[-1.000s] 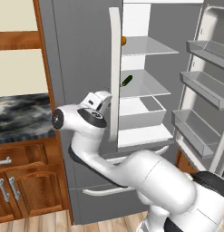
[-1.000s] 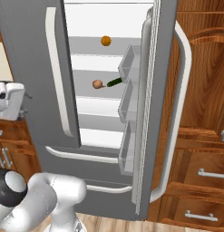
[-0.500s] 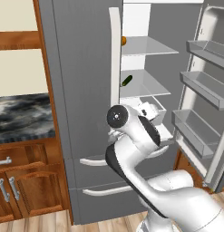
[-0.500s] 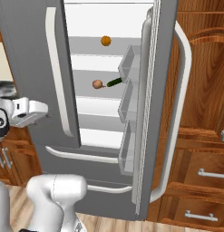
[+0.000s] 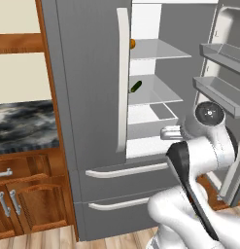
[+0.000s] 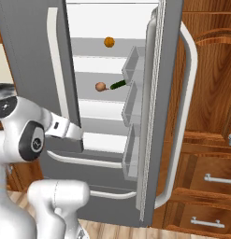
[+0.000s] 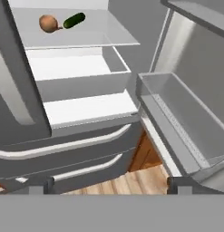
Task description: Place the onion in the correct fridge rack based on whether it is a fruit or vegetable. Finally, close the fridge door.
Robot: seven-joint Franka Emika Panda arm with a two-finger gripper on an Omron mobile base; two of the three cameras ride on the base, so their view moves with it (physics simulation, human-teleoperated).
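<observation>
The onion [image 6: 101, 86] [image 7: 48, 23], pinkish-brown and round, lies on the fridge rack [image 7: 102, 34] [image 6: 89, 91], the second shelf from the top. It touches the stem end of a green cucumber [image 7: 74, 20] [image 5: 136, 86]. My gripper [image 7: 111, 188] [image 5: 166, 133] is open with nothing between its tips. It hangs low in front of the open compartment, below and well short of the onion. The fridge's right door [image 5: 223, 73] [image 6: 154, 112] stands wide open.
An orange fruit [image 6: 109, 42] [image 5: 132, 44] sits on the top shelf. A crisper drawer [image 7: 77, 74] lies under the rack. Bin-like door racks [image 7: 177, 118] [image 5: 218, 87] line the open door. The left fridge door [image 5: 87, 82] is shut. Wooden cabinets [image 6: 205, 140] stand on the right.
The arm has swung from in front of the shut left door rightward to the open compartment. Onion, cucumber and orange have not moved.
</observation>
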